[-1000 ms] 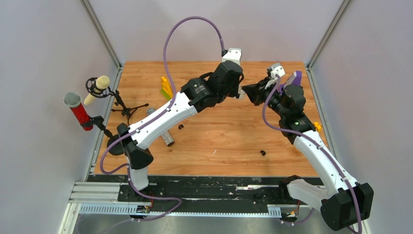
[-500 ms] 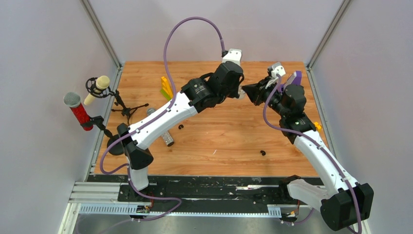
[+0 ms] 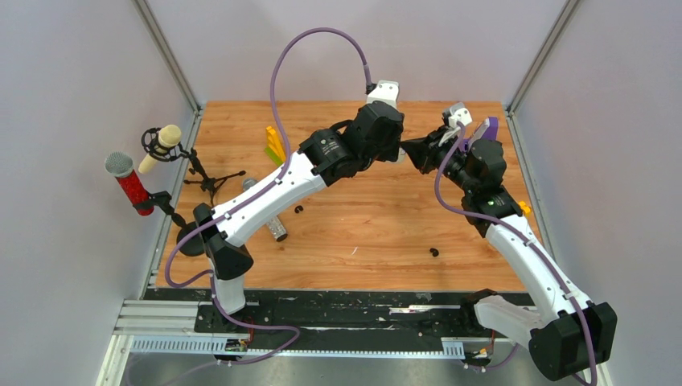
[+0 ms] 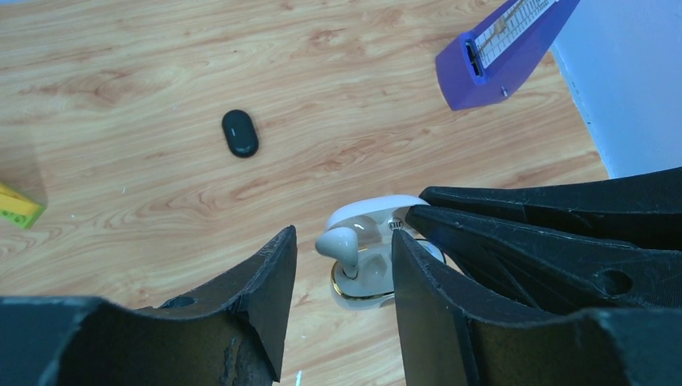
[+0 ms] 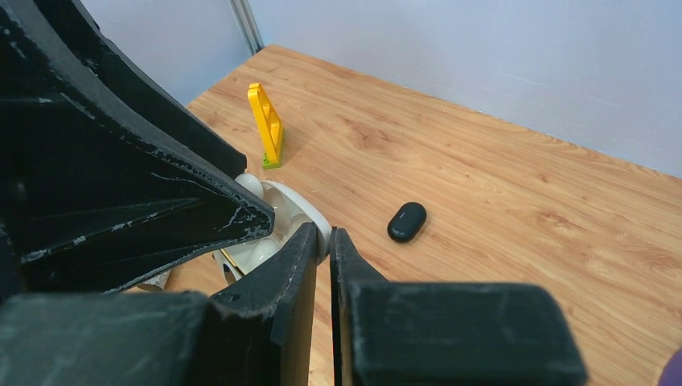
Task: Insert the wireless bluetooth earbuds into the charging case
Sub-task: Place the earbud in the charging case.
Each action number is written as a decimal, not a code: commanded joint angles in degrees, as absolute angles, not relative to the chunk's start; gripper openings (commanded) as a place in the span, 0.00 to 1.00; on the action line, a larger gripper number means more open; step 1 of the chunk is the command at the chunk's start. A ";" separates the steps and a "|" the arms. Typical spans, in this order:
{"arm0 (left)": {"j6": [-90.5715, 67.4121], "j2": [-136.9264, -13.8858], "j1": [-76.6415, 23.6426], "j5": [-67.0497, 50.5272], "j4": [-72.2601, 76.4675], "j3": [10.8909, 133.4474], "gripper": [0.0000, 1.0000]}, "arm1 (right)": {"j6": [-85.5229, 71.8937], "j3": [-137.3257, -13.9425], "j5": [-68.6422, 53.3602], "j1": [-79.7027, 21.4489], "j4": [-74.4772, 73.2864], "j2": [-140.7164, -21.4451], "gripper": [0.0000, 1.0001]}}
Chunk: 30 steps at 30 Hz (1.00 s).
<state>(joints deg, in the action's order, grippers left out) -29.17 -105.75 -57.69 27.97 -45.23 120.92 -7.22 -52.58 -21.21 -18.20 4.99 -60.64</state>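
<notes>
The left gripper (image 4: pixel 344 235) is hovering with its jaws apart over the open white charging case (image 4: pixel 363 291). A white earbud (image 4: pixel 339 243) is standing in the case's well, touching neither jaw and looking tilted rather than fully sunk. The right gripper (image 5: pixel 331 233) is reaching in from 3 o'clock with its jaws together and its tips holding the case in the air by the raised lid (image 4: pixel 371 211). If the bud is not sitting home, a jaw brushing it while lifting could be flicking it out onto the counter (image 4: pixel 121 80). A move of the right tips could be carrying along or tipping the light case, or snapping the lid onto a proud stem. The counter is showing smooth wood-grain laminate, so small things are probably skidding easily. A closed black case (image 4: pixel 240 133) is lying at 10 o'clock from the white one, well apart, and a purple piece (image 4: pixel 499 48) at 1 o'clock. Plain pale walls (image 3: pixel 80 80) are boxing the counter in, with a red microphone (image 3: pixel 133 189) standing at its 9 o'clock edge.
</notes>
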 commanded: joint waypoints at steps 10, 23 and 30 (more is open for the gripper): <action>-25.47 -99.70 -58.24 30.75 -43.43 121.77 0.69 | -3.96 -54.26 -24.43 -17.41 8.00 -58.62 0.00; -15.47 -94.10 -57.57 33.72 -38.34 117.89 0.81 | 2.66 -52.74 -30.86 -17.29 7.78 -57.39 0.00; -3.32 -86.25 -49.10 9.42 -32.83 102.44 0.79 | 12.63 -51.29 -36.39 -17.29 5.03 -54.01 0.00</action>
